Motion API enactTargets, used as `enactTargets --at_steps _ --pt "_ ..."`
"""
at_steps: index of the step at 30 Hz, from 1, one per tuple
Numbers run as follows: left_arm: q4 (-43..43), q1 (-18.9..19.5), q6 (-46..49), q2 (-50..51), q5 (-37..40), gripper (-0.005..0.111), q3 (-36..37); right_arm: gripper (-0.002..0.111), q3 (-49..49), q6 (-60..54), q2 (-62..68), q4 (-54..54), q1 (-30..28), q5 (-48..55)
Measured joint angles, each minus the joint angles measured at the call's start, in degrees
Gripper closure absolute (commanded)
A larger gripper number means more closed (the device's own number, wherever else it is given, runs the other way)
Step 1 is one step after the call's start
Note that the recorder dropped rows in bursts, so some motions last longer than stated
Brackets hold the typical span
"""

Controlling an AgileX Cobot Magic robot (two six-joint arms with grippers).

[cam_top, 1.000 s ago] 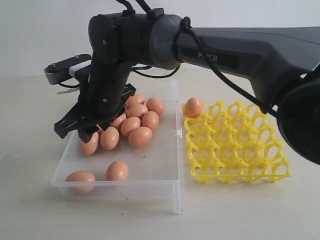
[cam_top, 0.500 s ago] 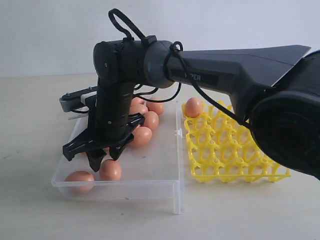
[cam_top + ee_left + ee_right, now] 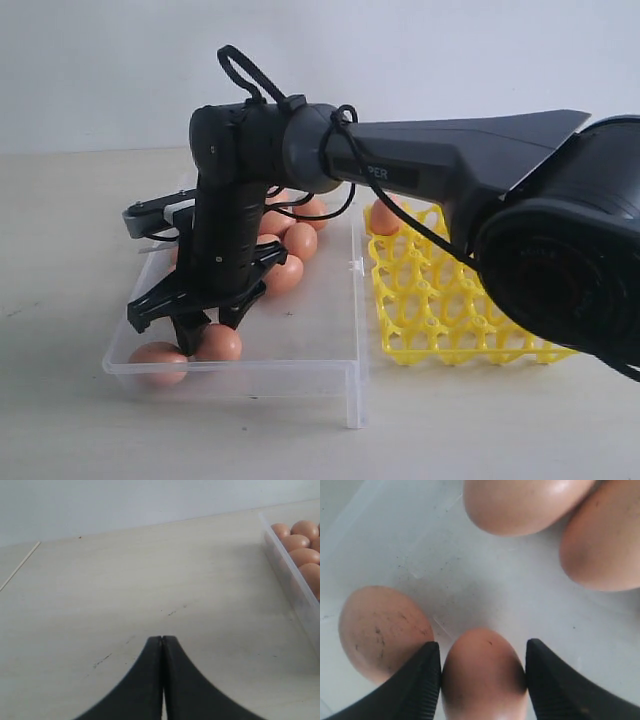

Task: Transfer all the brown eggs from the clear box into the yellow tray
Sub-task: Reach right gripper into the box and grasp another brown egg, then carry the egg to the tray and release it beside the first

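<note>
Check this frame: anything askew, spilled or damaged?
Nothing spilled or cracked. One oddity: the speckled egg beside the jaws of the right gripper has dark specks and scuffs, and the clear box floor shows similar grit. The yellow tray sits flat with one egg seated in a corner cup.

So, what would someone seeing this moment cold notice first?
The big dark right arm sweeps across the exterior view. Its right gripper is down in the box, fingers either side of one egg by the near wall. Next comes the yellow tray right of the box, with a lone egg in its far left corner, and the egg cluster at the box's back.
</note>
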Motion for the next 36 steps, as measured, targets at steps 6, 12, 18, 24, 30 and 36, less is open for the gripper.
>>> enactTargets --at_steps 6,12,18,24,30,36 --pt "0.00 0.00 0.00 0.00 0.00 0.107 0.00 0.104 -0.35 -0.30 0.54 0.61 -0.22 0.18" --pt "0.00 0.00 0.00 0.00 0.00 0.107 0.00 0.108 -0.44 -1.68 0.54 0.73 -0.22 0.42" --pt "0.00 0.00 0.00 0.00 0.00 0.107 0.00 0.108 -0.44 -4.06 0.25 0.73 -0.22 0.78" --pt "0.00 0.00 0.00 0.00 0.00 0.107 0.00 0.108 0.62 -6.33 -2.72 0.51 -0.10 -0.45" --pt "0.00 0.00 0.00 0.00 0.00 0.107 0.00 0.108 0.62 -7.78 -10.05 0.51 -0.10 -4.03" --pt "0.00 0.00 0.00 0.00 0.00 0.107 0.00 0.108 1.78 -9.85 -14.71 0.36 -0.10 -5.96"
